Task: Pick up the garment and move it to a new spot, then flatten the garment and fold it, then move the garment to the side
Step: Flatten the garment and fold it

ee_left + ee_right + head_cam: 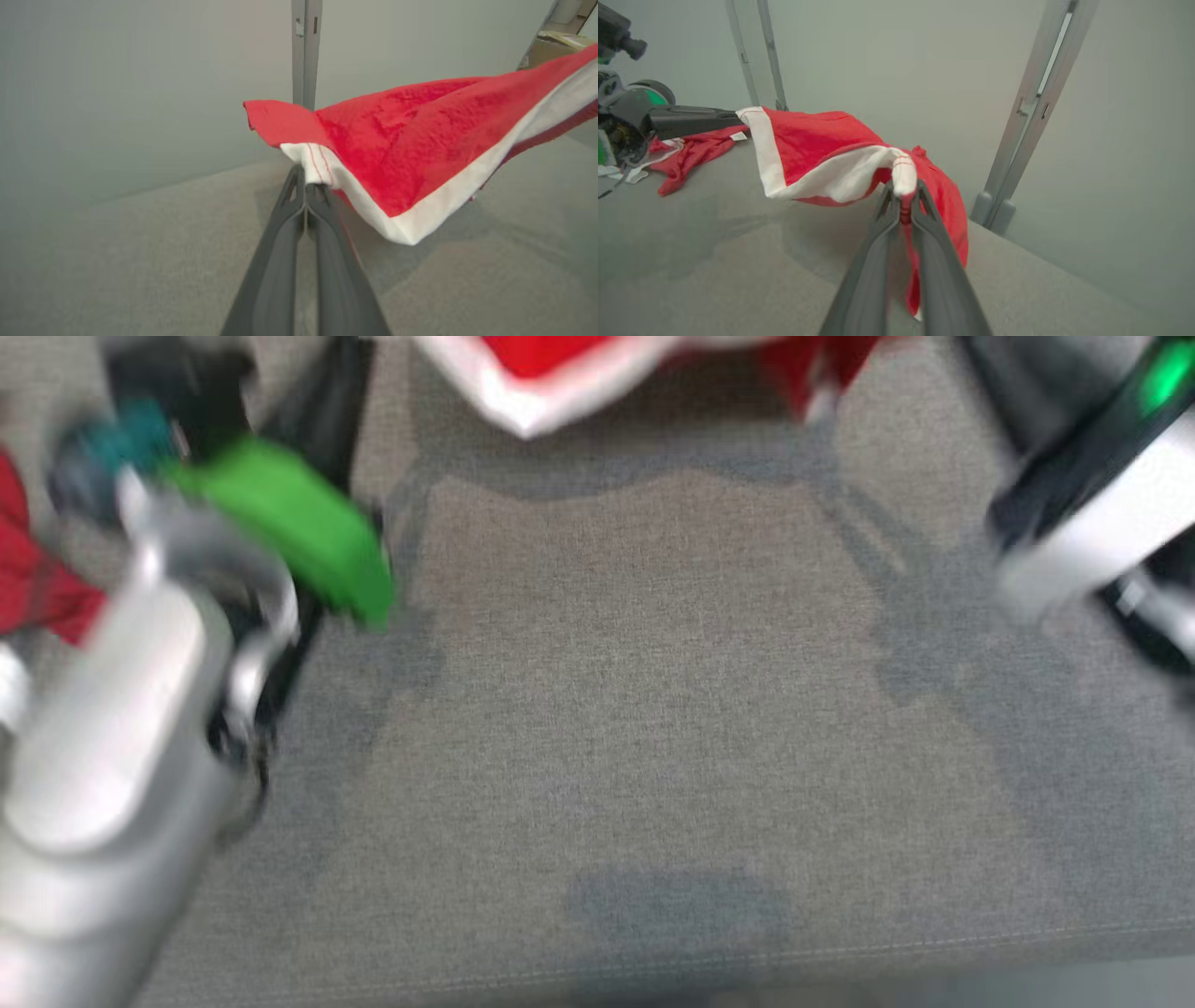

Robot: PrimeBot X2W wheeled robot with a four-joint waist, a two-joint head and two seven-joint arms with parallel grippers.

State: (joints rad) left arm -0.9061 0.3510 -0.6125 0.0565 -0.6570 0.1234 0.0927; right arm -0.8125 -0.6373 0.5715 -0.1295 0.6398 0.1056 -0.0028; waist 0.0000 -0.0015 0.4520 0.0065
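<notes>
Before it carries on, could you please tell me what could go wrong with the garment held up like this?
The left gripper and right gripper each pinch the garment by only a small bit of its white band, so either hold might slip.
Another red cloth lies on the table near the left gripper; the garment could land on it.
The garment sags between the grips, so it may set down creased.

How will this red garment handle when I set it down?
Probably floppy: the garment sags between left claw and right claw. Likely light, since two hem pinches hold it aloft. It may crumple unless kept stretched.
</notes>
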